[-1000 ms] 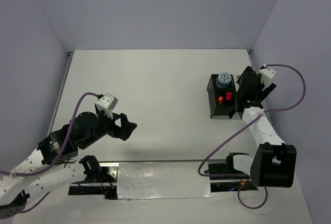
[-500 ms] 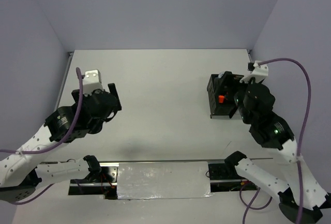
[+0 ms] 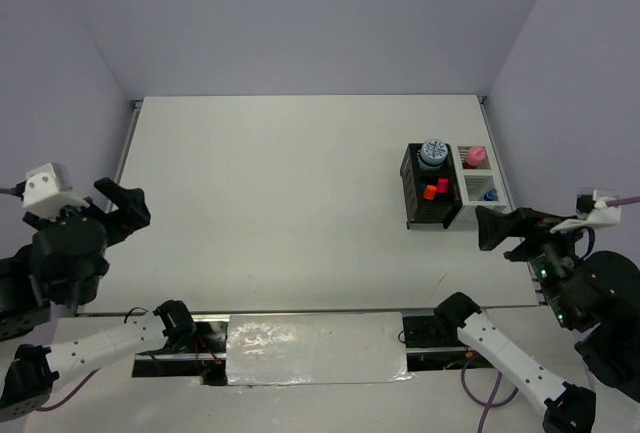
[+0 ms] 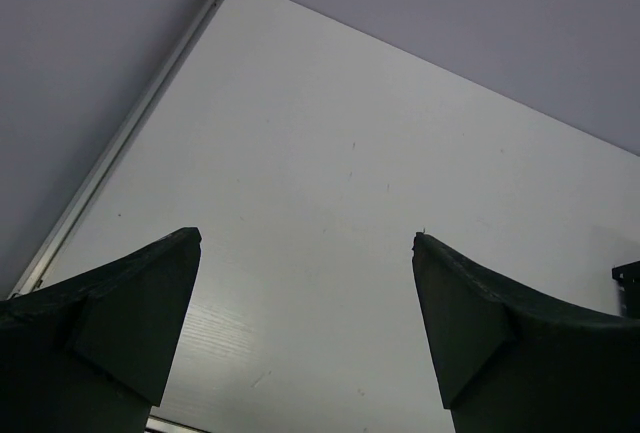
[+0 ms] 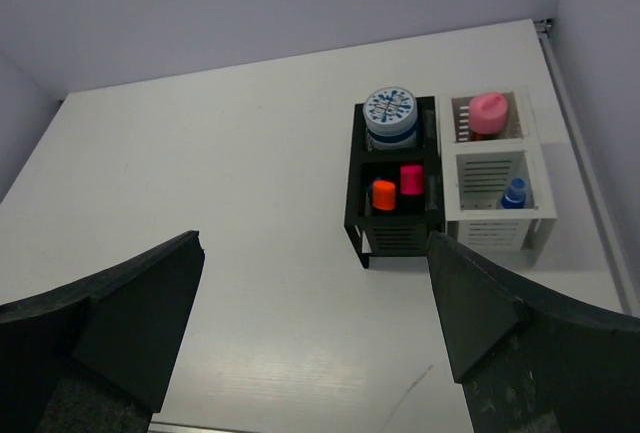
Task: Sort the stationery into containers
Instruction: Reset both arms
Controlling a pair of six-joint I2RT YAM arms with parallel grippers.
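The black mesh organiser (image 3: 418, 205) stands at the right of the table, joined to the white holder (image 3: 470, 215). In it stand a blue-white roll (image 3: 432, 151), an orange-capped marker (image 3: 429, 193) and a pink-capped marker (image 3: 442, 185). The white holder holds a pink-capped tube (image 3: 475, 156) and a blue-capped tube (image 3: 489, 195). The right wrist view shows the organiser (image 5: 392, 235), roll (image 5: 390, 111) and white holder (image 5: 495, 235). My right gripper (image 3: 498, 229) is open and empty, raised near and right of the holder. My left gripper (image 3: 124, 203) is open and empty at the far left.
The white table (image 3: 290, 173) has a metal rail (image 3: 125, 148) along its left edge and grey walls on three sides. The arm bases and a shiny plate (image 3: 315, 348) lie at the near edge. The left wrist view shows bare table (image 4: 330, 203).
Both arms have drawn back and up: the right gripper left the organiser and moved nearer; the left gripper swung out to the far left edge.
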